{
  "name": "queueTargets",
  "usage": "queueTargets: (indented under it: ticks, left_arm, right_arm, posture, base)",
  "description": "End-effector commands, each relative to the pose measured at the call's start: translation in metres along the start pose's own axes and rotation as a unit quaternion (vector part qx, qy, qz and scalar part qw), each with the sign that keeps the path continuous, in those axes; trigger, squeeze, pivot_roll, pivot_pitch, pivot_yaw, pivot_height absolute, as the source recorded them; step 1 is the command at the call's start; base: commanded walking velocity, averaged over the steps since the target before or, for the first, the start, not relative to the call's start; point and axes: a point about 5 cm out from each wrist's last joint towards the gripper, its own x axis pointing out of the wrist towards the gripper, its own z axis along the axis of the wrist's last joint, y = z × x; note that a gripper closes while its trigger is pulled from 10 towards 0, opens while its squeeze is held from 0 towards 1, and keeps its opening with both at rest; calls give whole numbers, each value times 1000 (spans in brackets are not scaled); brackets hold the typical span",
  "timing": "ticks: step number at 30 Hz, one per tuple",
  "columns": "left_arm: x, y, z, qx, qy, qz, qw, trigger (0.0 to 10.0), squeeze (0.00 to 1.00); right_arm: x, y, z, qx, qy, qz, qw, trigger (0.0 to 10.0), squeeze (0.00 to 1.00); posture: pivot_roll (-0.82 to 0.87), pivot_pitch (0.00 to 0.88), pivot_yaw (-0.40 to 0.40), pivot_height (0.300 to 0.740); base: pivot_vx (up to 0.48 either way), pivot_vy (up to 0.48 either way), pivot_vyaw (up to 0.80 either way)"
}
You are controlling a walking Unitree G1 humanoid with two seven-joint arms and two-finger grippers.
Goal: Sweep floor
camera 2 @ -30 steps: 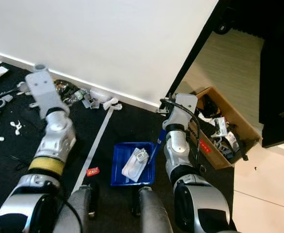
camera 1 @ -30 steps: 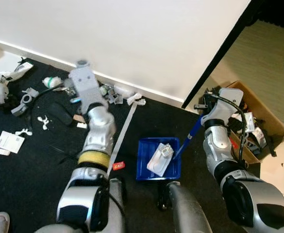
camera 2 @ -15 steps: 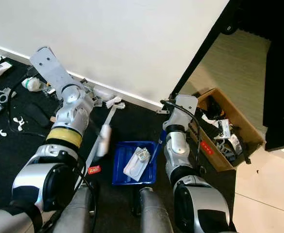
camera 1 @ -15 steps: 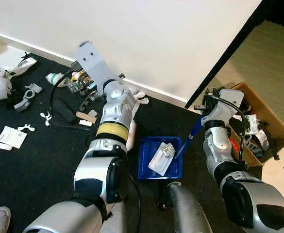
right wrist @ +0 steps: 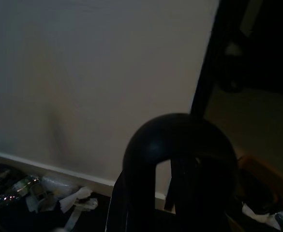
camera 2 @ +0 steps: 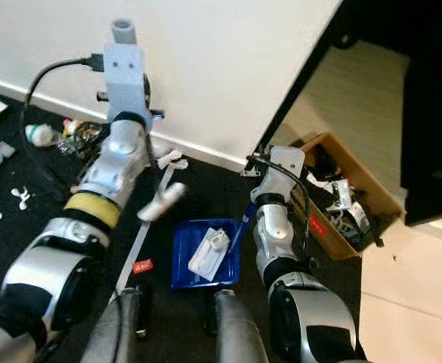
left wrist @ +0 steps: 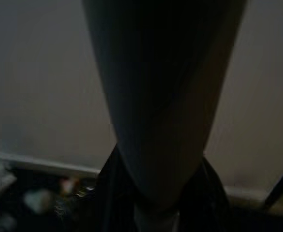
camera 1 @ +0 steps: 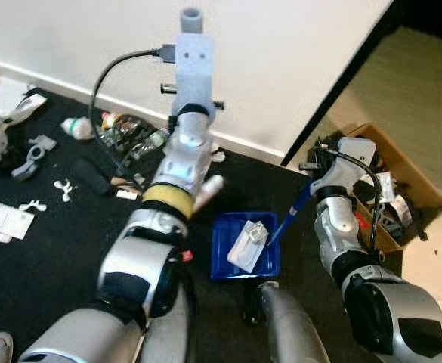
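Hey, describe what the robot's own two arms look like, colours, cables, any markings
Both arms are silver metal with rounded, segmented shells and black joints. The left arm has a yellow band around its forearm, a boxy pale grey wrist block and a black cable looping off it. The right arm has a pale grey wrist block too, with black cables running along it.

I see my left arm (camera 1: 177,174) has swung up a little and inward: a second ago it reached out over the litter at the wall, now it reaches out almost level toward the wall. The broom handle (camera 2: 162,201) came with it and now points toward the blue dustpan (camera 1: 245,246). The camera shifted slightly.
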Motion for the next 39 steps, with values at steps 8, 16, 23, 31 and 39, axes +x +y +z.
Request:
queueTargets:
  ticks: [8, 16, 23, 31, 39]
  left_arm:
    - [-21, 44, -35, 24, 68, -73, 995, 10000, 0]
    - [-54, 58, -85, -94, 142, -19, 985, 10000, 0]
    - [-72, 93, -102, -70, 146, 54, 985, 10000, 0]
    - [-84, 105, -114, -57, 165, 70, 982, 10000, 0]
    - [-78, 100, -111, -60, 157, 57, 984, 10000, 0]
  right_arm:
    - [-2, -6, -2, 5, 3, -3, 1000, 10000, 0]
    - [4, -10, -5, 7, 46, 17, 999, 10000, 0]
    - [21, -34, 19, 56, -7, 27, 998, 10000, 0]
    - [21, -57, 25, 87, -21, 24, 996, 10000, 0]
    - [5, -85, 15, 117, -16, -17, 993, 10000, 0]
  posture:
    - [98, 264, -88, 740]
    - [88, 208, -85, 740]
    - [72, 145, -69, 740]
    - [71, 101, -59, 740]
    - [72, 79, -14, 740]
  base:
    - [0, 0, 0]
    - [0, 0, 0]
    - [0, 0, 0]
    - [0, 0, 0]
    - [0, 0, 0]
